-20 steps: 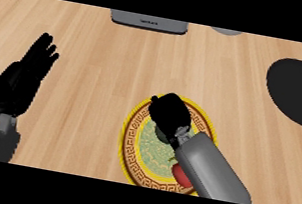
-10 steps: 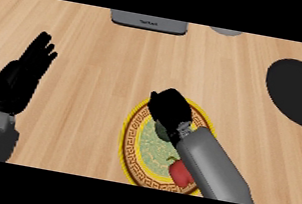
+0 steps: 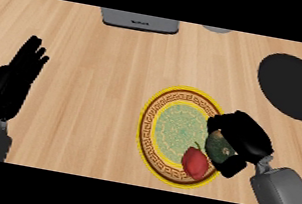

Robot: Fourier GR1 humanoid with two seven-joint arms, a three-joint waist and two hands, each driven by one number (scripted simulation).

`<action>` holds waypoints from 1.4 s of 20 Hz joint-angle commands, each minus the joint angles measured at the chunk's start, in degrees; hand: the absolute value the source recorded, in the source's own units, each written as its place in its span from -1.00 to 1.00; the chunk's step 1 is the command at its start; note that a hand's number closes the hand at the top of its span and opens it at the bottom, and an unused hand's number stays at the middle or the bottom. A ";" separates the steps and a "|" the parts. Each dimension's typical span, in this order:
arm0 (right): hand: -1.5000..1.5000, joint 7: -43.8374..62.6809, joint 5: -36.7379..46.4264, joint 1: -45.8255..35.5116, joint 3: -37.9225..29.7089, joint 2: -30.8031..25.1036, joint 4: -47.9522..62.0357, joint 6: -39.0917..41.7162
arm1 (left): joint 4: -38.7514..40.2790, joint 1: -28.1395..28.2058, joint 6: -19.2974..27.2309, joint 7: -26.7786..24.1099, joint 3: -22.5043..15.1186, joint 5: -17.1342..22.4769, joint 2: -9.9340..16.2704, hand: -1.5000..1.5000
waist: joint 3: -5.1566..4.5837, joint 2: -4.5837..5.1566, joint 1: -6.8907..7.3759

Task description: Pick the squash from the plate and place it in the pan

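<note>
Here the light wooden counter runs wide and bare between the plate and the pan, its grain lines running top to bottom. The pan sits well apart from the plate, up toward the view's right edge: a flat, matte black round with a black handle reaching down and right to the edge. The stretch of wood between the plate's upper right rim and the pan's lower edge holds nothing.

The plate is round, with a yellow rim, a dark patterned band inside it, and a pale green patterned centre. A glossy red pepper lies on its lower right part, its thin stem pointing up.

The squash is a dark green, rounded lump with a pale spot showing low on it. It sits at the plate's right rim, just above and right of the pepper. Most of it is hidden, so its long axis cannot be told.

The right hand is curled round the squash, black fingers arching over its top and right side, with the grey forearm coming in from the lower right corner.

The left hand rests open near the view's left edge, fingers straight and pointing up.

At the top edge stand a grey boxy appliance and a sliver of a pale round object.
</note>
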 commanded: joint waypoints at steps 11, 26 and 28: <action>1.00 -1.29 -17.29 12.32 -25.54 -13.78 -38.17 2.50 | 0.55 -2.36 0.54 1.85 -0.40 -0.97 -0.66 0.00 | -0.01 0.62 1.23; 1.00 -9.72 -20.78 -6.04 -38.74 -13.37 1.12 -4.14 | -2.81 0.01 -1.85 0.92 -1.66 -1.28 -1.69 0.00 | 0.10 1.08 3.84; 1.00 -15.74 -22.58 -10.12 -42.54 -18.10 10.93 -4.21 | 0.85 -0.70 -2.93 -2.44 -0.69 -0.73 -1.75 0.00 | 0.10 1.33 4.08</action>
